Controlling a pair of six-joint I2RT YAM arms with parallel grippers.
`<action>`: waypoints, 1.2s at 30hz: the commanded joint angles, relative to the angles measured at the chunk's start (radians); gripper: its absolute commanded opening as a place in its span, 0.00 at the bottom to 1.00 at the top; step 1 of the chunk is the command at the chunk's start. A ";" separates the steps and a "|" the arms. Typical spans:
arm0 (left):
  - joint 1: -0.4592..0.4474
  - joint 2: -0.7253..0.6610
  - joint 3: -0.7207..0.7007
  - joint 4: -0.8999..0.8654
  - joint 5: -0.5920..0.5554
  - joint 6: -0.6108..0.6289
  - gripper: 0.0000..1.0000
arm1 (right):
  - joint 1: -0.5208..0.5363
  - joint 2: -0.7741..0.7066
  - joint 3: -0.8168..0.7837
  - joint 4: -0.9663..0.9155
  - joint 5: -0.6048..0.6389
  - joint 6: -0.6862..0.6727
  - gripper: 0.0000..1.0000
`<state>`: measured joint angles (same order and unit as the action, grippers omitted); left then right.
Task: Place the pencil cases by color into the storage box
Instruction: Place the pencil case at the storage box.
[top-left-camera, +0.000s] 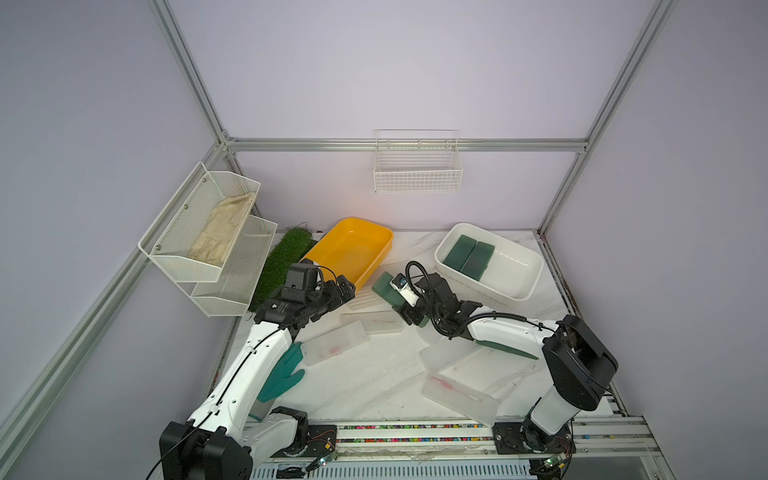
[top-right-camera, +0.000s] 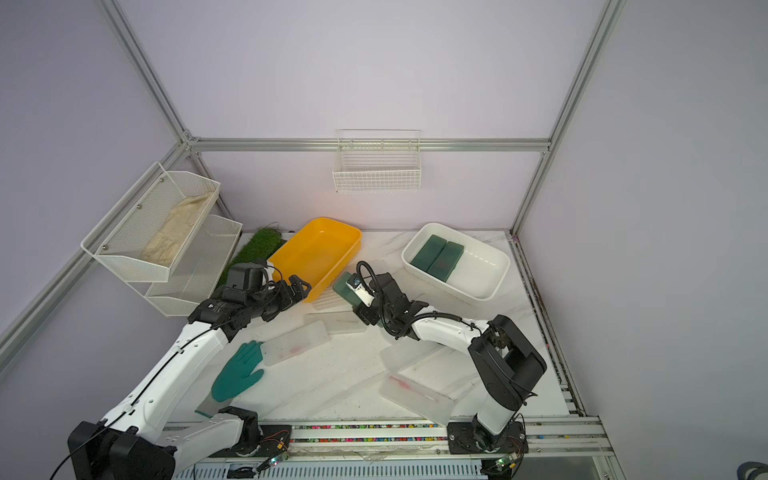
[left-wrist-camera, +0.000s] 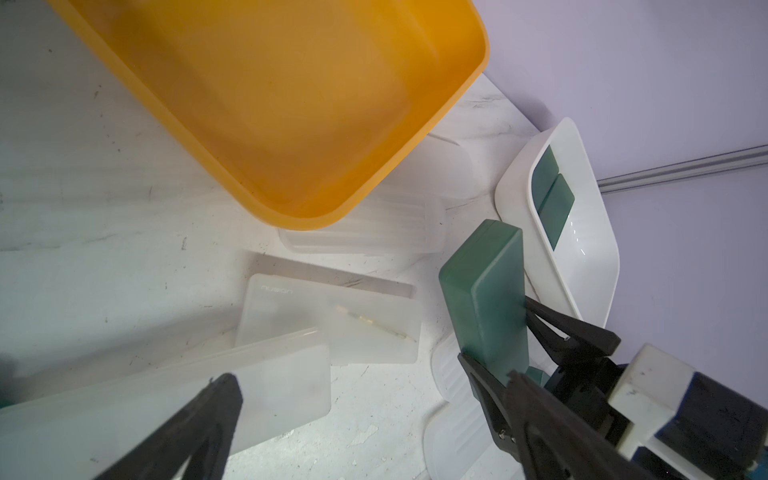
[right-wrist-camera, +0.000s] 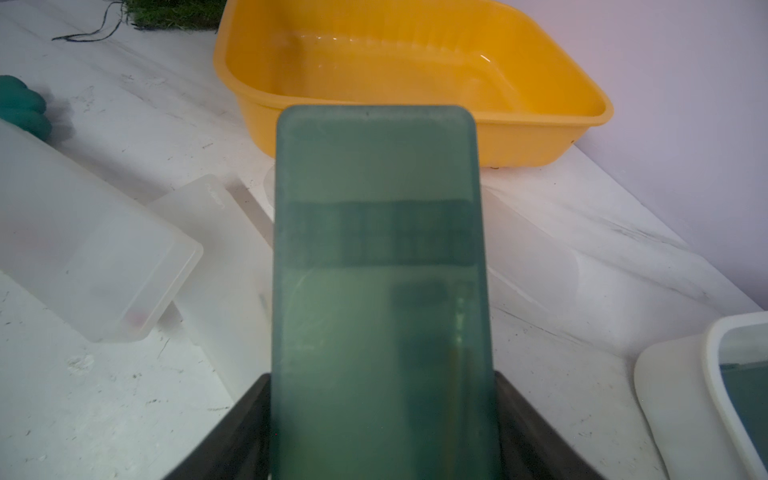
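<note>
My right gripper (right-wrist-camera: 382, 415) is shut on a dark green pencil case (top-left-camera: 384, 286), held on edge above the table between the yellow storage box (top-left-camera: 353, 249) and the white storage box (top-left-camera: 515, 270). The same case shows in the left wrist view (left-wrist-camera: 486, 291). Two more green cases (top-left-camera: 469, 253) lie side by side in the white box. Another green case (top-left-camera: 507, 347) shows partly under my right forearm. Several frosted clear cases (top-left-camera: 332, 343) lie scattered on the table. My left gripper (left-wrist-camera: 370, 378) stands open and empty near the yellow box's near corner.
A teal rubber glove (top-right-camera: 237, 374) lies beside my left arm. A green grass mat (top-left-camera: 282, 257) and a white mesh shelf (top-left-camera: 208, 232) stand at the back left. A wire basket (top-left-camera: 417, 166) hangs on the back wall. The yellow box holds nothing.
</note>
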<state>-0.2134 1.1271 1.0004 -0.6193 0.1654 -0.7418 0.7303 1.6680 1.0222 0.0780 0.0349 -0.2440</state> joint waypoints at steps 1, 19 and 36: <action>-0.029 0.006 0.060 0.093 -0.014 0.078 1.00 | -0.023 0.002 0.033 0.085 0.081 0.102 0.65; -0.356 0.163 0.086 0.343 -0.020 0.470 1.00 | -0.276 -0.062 0.100 -0.043 0.297 0.478 0.65; -0.530 0.278 0.098 0.528 0.106 0.676 1.00 | -0.607 -0.031 0.140 -0.094 0.283 0.657 0.62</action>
<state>-0.7307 1.4006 1.0176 -0.1596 0.2337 -0.1173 0.1490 1.6268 1.1114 -0.0174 0.3191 0.3595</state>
